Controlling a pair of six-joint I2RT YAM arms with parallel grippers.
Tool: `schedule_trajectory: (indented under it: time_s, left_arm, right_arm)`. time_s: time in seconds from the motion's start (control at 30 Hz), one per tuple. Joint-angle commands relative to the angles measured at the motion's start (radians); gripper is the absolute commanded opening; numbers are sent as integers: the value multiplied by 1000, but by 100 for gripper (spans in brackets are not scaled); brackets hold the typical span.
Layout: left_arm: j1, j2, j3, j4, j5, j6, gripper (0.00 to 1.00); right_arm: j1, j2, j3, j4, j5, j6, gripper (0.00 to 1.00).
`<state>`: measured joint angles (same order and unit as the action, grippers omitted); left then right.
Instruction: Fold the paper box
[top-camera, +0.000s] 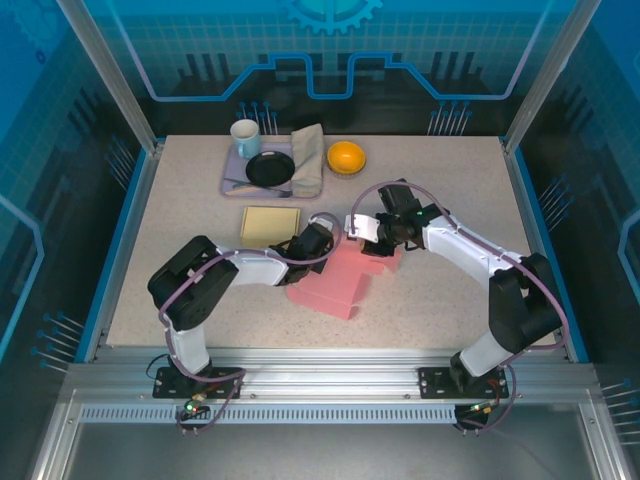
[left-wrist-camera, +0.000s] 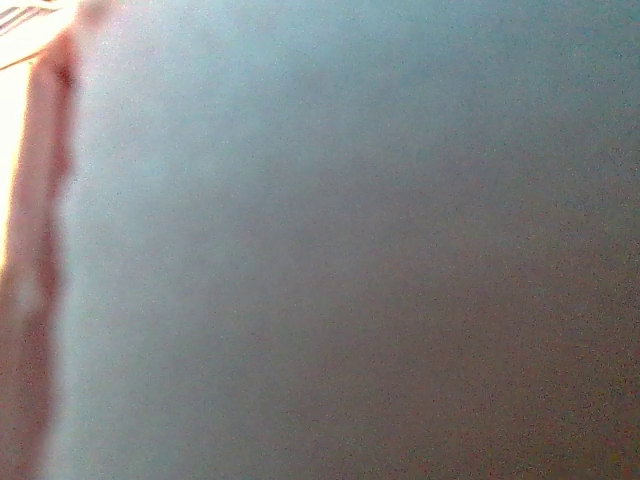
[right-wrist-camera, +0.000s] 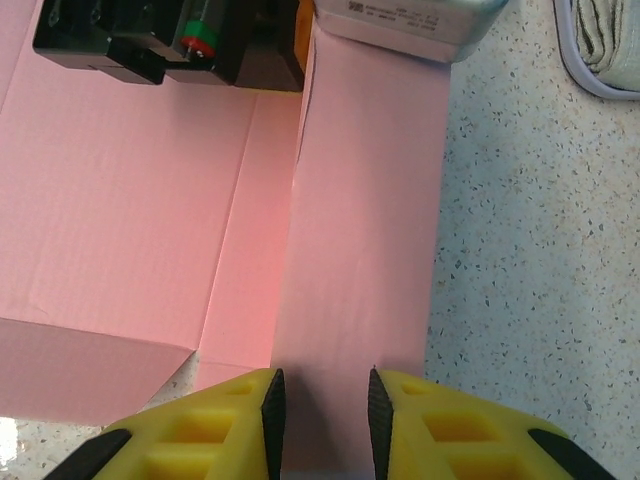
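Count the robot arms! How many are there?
2. The left arm reaches in from the left to the top-left edge of the pink paper box; the right arm bends in from the right to its top-right edge. None look hidden.

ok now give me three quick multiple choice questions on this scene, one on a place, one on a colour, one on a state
1. Where is the orange bowl?
A) just right of the tray
B) far left corner
C) near edge, centre

2. What colour is the paper box?
A) blue
B) pink
C) white

3. The fingers of the right claw are:
A) apart, with a pink panel showing between them
B) pressed tight together
C) clamped on a cup

Answers:
1 A, the top view shows the bowl beside the tray's right end.
2 B, the top and right wrist views both show pink card.
3 A, the right wrist view shows a clear gap between the two yellow fingers.
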<state>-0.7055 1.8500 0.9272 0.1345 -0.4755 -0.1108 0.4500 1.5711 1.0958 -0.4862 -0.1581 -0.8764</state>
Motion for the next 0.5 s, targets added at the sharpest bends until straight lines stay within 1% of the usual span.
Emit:
schedule_trajectory:
  time_s: [0.0, 0.17, 0.33, 0.47]
  left_arm:
    - [20, 38, 19, -122, -104, -19, 7]
    - [21, 17, 16, -118, -60, -20, 13]
    - [34, -18, 10, -114, -4, -33, 26]
    - [53, -55, 5, -111, 33, -58, 31]
  right_arm:
    - [-17, 23, 15, -40, 32, 19, 30]
    - [-17, 27, 18, -38, 41, 24, 30]
    - [-19, 29, 19, -38, 45, 25, 30]
    - [-18, 30, 18, -39, 42, 28, 29]
